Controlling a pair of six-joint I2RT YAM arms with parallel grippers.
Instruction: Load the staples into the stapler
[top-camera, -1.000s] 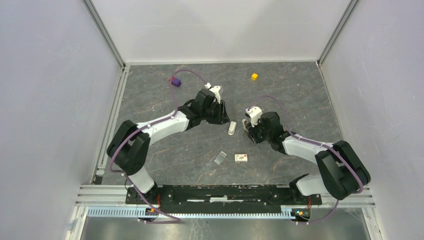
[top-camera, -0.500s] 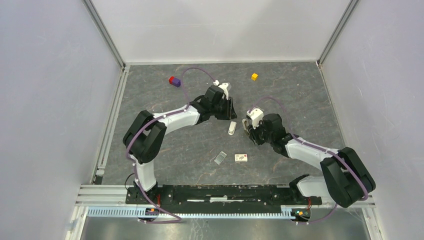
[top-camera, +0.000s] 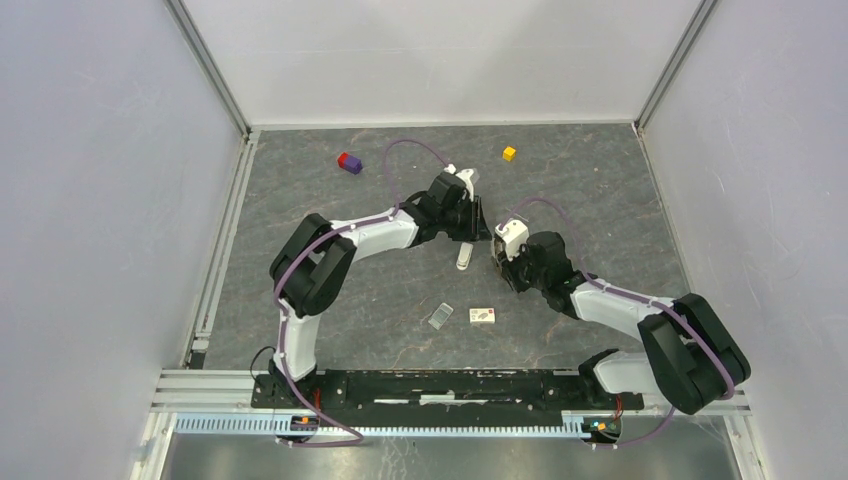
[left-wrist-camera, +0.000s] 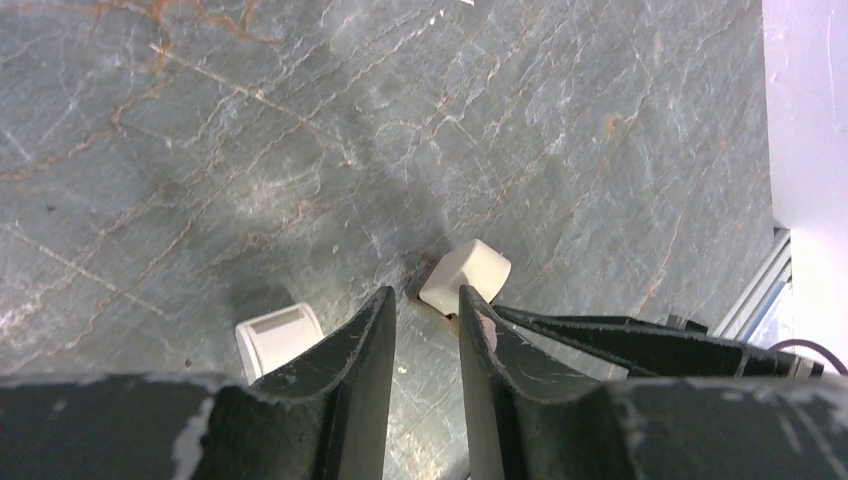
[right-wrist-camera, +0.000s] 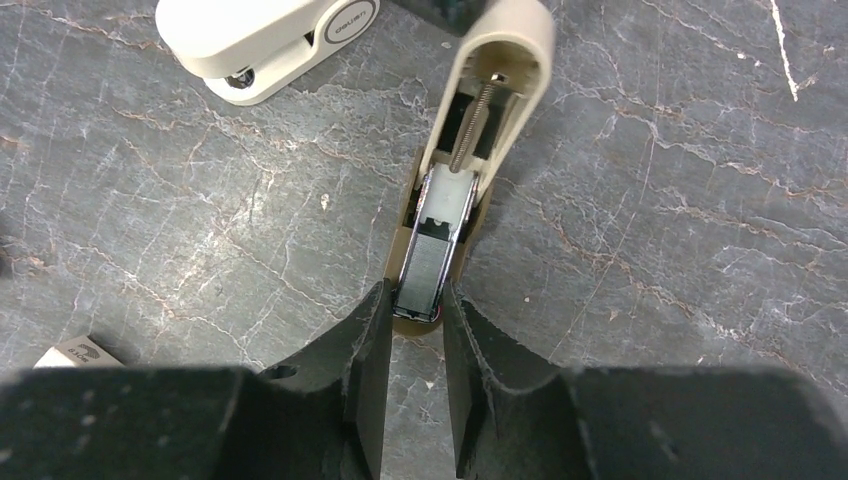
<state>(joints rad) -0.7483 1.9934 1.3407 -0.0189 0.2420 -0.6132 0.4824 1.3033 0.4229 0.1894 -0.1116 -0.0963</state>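
**Fig.** Open stapler (right-wrist-camera: 432, 250) lying on the worktop (right-wrist-camera: 650, 200) between the two pincers, lid (right-wrist-camera: 500, 40) hinged up, grey magazine (right-wrist-camera: 445, 195) exposed. Risk: a push from the left pincer (left-wrist-camera: 428, 300) on the lid's end could twist the stapler out of the hold, or snap the lid down before loading. Right pincer (right-wrist-camera: 413, 300): clenched narrowly on the stapler's near end. Left pincer: a slim gap with nothing in it, tips just beside the lid; contact cannot be told.
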